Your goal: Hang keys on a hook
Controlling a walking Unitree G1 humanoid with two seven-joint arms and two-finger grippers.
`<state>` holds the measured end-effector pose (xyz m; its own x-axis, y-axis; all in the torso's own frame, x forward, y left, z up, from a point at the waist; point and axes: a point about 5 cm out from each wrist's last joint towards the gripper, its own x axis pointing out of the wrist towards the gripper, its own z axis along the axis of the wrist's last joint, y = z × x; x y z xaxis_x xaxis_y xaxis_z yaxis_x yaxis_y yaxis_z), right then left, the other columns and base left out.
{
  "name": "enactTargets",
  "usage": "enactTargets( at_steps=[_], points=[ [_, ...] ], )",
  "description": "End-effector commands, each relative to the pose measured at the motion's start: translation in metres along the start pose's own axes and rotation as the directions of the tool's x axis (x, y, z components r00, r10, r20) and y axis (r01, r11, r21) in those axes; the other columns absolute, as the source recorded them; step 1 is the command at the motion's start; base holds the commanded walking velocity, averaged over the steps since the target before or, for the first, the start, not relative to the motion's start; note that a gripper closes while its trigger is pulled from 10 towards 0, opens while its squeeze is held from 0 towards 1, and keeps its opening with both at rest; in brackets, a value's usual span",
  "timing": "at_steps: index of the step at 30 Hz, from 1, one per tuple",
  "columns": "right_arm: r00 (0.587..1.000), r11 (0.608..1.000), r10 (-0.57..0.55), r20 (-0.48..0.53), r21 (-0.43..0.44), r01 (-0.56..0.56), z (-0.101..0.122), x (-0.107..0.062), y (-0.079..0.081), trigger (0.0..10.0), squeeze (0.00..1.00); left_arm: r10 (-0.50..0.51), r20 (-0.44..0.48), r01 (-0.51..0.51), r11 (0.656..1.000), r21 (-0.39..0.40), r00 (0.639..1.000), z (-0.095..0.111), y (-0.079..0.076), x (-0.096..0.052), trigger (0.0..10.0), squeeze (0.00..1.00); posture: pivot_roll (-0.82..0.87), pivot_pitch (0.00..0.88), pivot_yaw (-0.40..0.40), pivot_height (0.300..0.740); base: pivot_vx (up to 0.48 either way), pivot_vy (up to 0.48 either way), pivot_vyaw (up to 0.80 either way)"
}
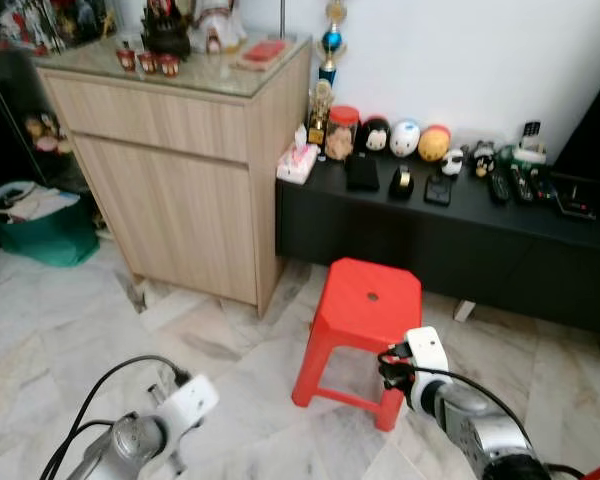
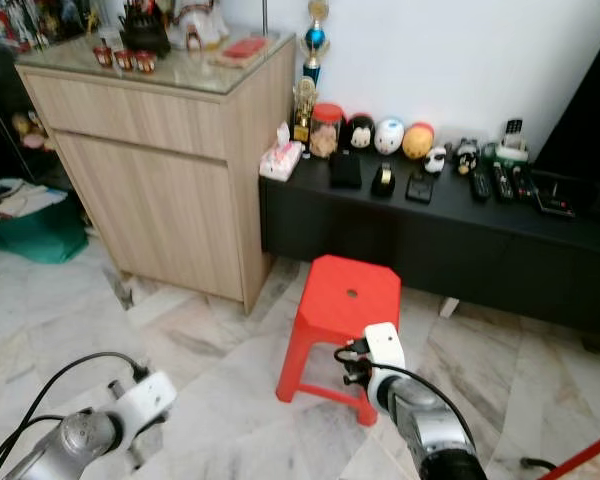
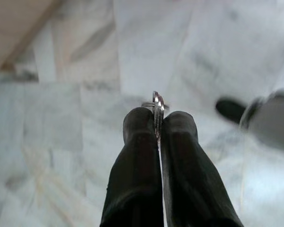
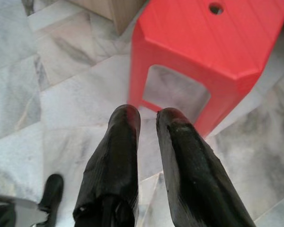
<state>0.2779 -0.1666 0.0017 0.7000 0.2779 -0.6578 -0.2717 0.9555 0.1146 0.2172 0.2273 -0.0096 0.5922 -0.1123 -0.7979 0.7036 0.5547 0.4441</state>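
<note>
A metal key ring (image 3: 157, 101) sticks out edge-on between the tips of my left gripper (image 3: 157, 119), which is shut on it and hangs low over the marble floor. The keys themselves are hidden behind the fingers. My left arm (image 1: 165, 420) is low at the front left. My right gripper (image 4: 147, 119) points down at the floor just in front of a red plastic stool (image 4: 203, 42). Its fingers stand slightly apart with nothing between them. The right arm (image 1: 435, 385) is low at the front right, close to the stool.
The red stool (image 1: 365, 300) stands on the marble floor straight ahead. Behind it runs a low black bench (image 1: 450, 235) with toys and remotes. A tall wooden cabinet (image 1: 170, 180) stands to the left, with a green bag (image 1: 40, 225) beyond it.
</note>
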Motion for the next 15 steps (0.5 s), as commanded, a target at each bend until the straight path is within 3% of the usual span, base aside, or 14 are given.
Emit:
enactTargets(
  at_steps=[1, 2, 4, 5, 8, 11, 15],
  points=[
    [0.999, 1.0, -0.016, 0.033, -0.004, 0.016, 0.007, -0.002, -0.005, 10.0, 0.0, 0.124, 0.164, -0.118, 0.992, -0.043, 0.979, 0.029, 0.016, -0.004, 10.0, 0.0, 0.01, 0.0, -0.092, 0.74, 0.0, 0.0, 0.0],
    [0.999, 1.0, -0.015, 0.039, -0.006, 0.016, 0.008, -0.002, -0.006, 10.0, 0.0, 0.174, 0.207, -0.163, 0.984, -0.066, 0.963, 0.038, 0.024, -0.007, 10.0, 0.0, 0.01, 0.0, -0.092, 0.74, 0.0, 0.0, 0.0],
    [0.999, 1.0, -0.011, 0.05, -0.01, 0.011, 0.013, -0.001, -0.006, 10.0, 0.0, 0.266, 0.299, -0.204, 0.953, -0.224, 0.916, 0.057, 0.041, -0.016, 10.0, 0.0, 0.01, 0.0, -0.094, 0.74, 0.0, 0.0, 0.0],
    [0.998, 1.0, -0.006, 0.057, -0.016, 0.007, 0.016, -0.001, -0.005, 10.0, 0.0, 0.263, 0.398, -0.164, 0.95, -0.266, 0.879, 0.071, 0.046, -0.023, 10.0, 0.0, 0.01, 0.0, -0.094, 0.74, 0.0, 0.0, 0.0],
    [0.997, 1.0, 0.001, 0.077, -0.022, 0.001, 0.022, 0.0, -0.003, 10.0, 0.0, 0.243, 0.502, -0.129, 0.959, -0.25, 0.83, 0.087, 0.051, -0.032, 10.0, 0.0, 0.01, 0.0, -0.09, 0.74, 0.0, 0.0, 0.0],
    [0.995, 1.0, 0.012, 0.102, -0.016, -0.011, 0.028, 0.001, 0.0, 10.0, 0.0, 0.296, 0.565, -0.129, 0.94, -0.316, 0.77, 0.1, 0.061, -0.042, 10.0, 0.0, 0.01, 0.0, -0.088, 0.74, 0.0, 0.0, 0.0],
    [0.995, 1.0, 0.013, 0.101, -0.009, -0.013, 0.025, 0.001, 0.001, 10.0, 0.0, 0.302, 0.615, -0.094, 0.933, -0.347, 0.728, 0.109, 0.06, -0.047, 10.0, 0.0, 0.01, 0.0, -0.089, 0.74, 0.0, 0.0, 0.0]
  ],
)
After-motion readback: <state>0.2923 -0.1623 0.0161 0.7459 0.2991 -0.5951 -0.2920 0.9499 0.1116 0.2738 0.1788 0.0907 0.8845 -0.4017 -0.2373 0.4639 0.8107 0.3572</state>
